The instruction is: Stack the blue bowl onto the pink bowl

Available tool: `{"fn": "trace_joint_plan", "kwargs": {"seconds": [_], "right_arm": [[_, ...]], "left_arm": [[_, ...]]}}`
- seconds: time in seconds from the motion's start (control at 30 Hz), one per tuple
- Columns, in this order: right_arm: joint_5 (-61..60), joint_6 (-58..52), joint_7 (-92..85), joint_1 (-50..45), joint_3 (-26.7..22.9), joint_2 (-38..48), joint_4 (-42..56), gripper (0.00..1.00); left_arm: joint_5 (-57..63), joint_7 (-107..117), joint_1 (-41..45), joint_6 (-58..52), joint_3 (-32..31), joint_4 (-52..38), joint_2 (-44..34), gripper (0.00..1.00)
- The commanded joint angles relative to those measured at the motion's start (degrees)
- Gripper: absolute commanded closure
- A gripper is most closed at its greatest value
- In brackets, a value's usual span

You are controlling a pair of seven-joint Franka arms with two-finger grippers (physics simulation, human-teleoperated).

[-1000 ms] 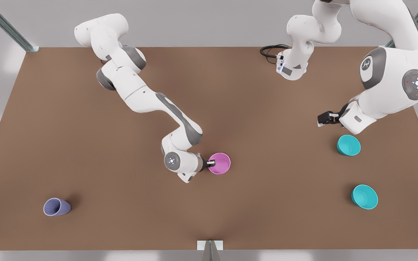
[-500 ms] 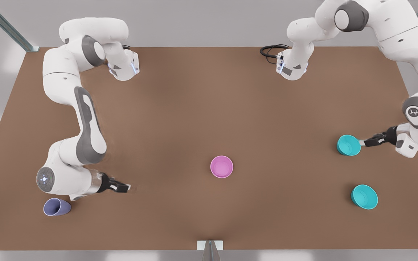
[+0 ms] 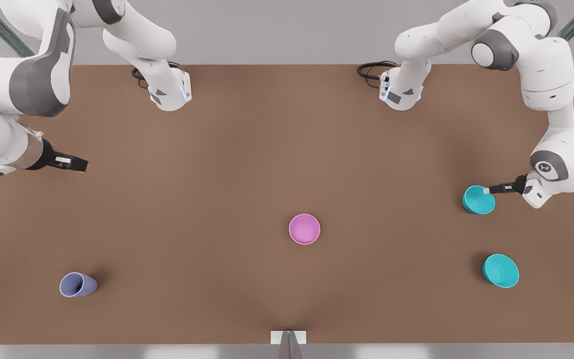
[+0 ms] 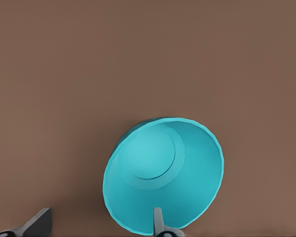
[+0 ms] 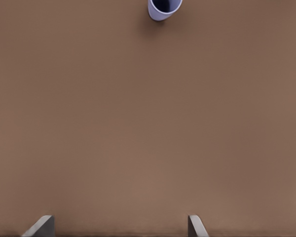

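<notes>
The blue bowl (image 3: 478,200) sits upright on the brown table (image 3: 287,149), well off toward the front view's right of the pink bowl (image 3: 304,229) and farther back than it. The left gripper (image 3: 487,190) is at this bowl's rim on the side away from the pink bowl. In the left wrist view its fingers (image 4: 159,223) are spread wide, one inside the blue bowl (image 4: 163,175) against the wall, the other out over the bare table, so the wall lies between them ungripped.

The pink bowl stands alone and upright near the table's middle, touching nothing. A second teal bowl (image 3: 500,270) rests nearer the front edge than the blue bowl, apart from it.

The right gripper (image 3: 80,163) hovers far toward the front view's left of the pink bowl, open and empty, its fingers (image 5: 39,226) wide apart. A lavender-blue cup (image 3: 77,284) stands near the table's front, far left of the pink bowl.
</notes>
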State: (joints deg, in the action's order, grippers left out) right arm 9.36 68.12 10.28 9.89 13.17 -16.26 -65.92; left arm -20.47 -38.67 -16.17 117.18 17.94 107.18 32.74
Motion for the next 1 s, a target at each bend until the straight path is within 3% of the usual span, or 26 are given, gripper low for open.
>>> {"fn": "trace_joint_plan", "kwargs": {"seconds": [0.0,0.1,0.2,0.3,0.43,0.67,0.73,0.83,0.9,0.97], "right_arm": [[0.04,-2.29,-13.01,0.13,0.1,0.0,0.09,0.0],[0.48,-2.2,-13.1,0.22,0.01,-0.44,0.0,0.0],[0.39,-2.2,-13.19,0.22,0.01,-0.7,0.09,0.0],[0.04,-2.02,-13.1,0.22,0.1,-0.79,0.18,0.0],[-0.14,-1.94,-13.01,0.13,0.1,-0.96,0.26,0.0],[-0.14,-1.94,-13.01,0.13,0.1,-1.23,0.26,0.0],[-0.14,-1.94,-13.01,0.13,0.1,-1.23,0.26,0.0],[-0.14,-1.94,-13.01,0.13,0.19,-1.23,0.26,0.0],[-0.22,-1.94,-13.01,-0.13,0.19,-1.14,0.26,0.0],[-0.22,-1.94,-13.01,-0.13,0.19,-1.23,0.26,0.0]], "left_arm": [[-0.09,-24.7,0.0,2.88,-0.01,0.05,0.83,0.0],[-1.59,-24.43,0.0,3.32,-0.01,0.05,1.89,0.0],[-1.67,-24.43,0.09,3.41,-0.01,-0.04,1.89,0.09],[-1.59,-24.17,0.09,3.23,-0.01,-0.04,1.71,0.54],[-1.68,-21.18,0.18,2.62,-0.27,-0.21,0.49,0.76],[-1.41,-13.12,3.06,2.09,-0.54,-0.57,-3.46,0.79],[-0.88,5.96,12.65,-2.92,-0.54,-0.57,-8.48,0.79],[-1.41,34.7,31.82,-5.46,-0.71,-4.78,-7.08,0.79],[-1.59,47.01,32.35,-11.54,-6.42,-11.64,-5.06,0.79],[-1.5,60.99,32.52,-11.54,-16.17,-19.19,-0.4,0.79]]}}
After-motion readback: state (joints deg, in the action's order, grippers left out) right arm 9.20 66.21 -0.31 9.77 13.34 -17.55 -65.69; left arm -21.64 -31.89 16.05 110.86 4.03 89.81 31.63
